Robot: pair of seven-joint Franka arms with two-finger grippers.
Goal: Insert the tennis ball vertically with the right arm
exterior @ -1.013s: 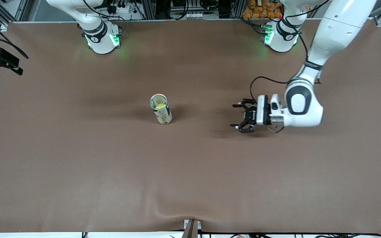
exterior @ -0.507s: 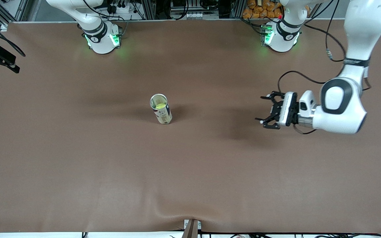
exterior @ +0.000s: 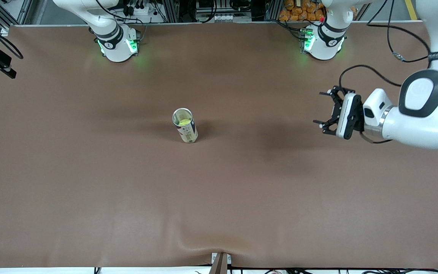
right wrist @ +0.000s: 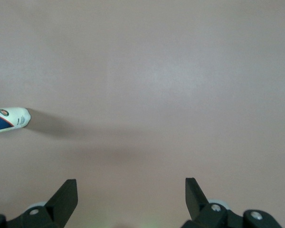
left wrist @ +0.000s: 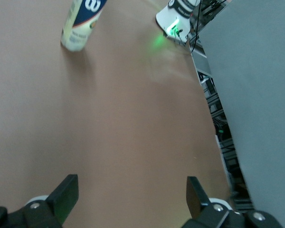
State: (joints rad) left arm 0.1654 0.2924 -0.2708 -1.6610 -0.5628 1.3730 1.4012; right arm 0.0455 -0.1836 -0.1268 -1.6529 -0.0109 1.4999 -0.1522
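Brown, matte and slightly wrinkled near the front camera's edge, the table (exterior: 219,198) is covered by one smooth sheet. A tall cylindrical can (exterior: 185,125) is seen standing upright near the middle of it, pale with a dark blue printed band and an open, metal-rimmed mouth. Inside the can, a yellow-green tennis ball (exterior: 183,122) is seen lying below the rim, its fuzzy surface only partly visible through the opening.

The left gripper (exterior: 325,108) is held in the air over bare table toward the left arm's end, well apart from the can, with its black fingers turned sideways toward the can. The fingers are spread wide, and nothing is held or touched by them; in the left wrist view the two black fingertips (left wrist: 66,192) are seen far apart with only brown surface between them.

The right gripper (right wrist: 130,192) is visible in its own wrist view, over bare table, with the can lying off to one side. Its fingers are likewise spread wide and nothing is gripped.
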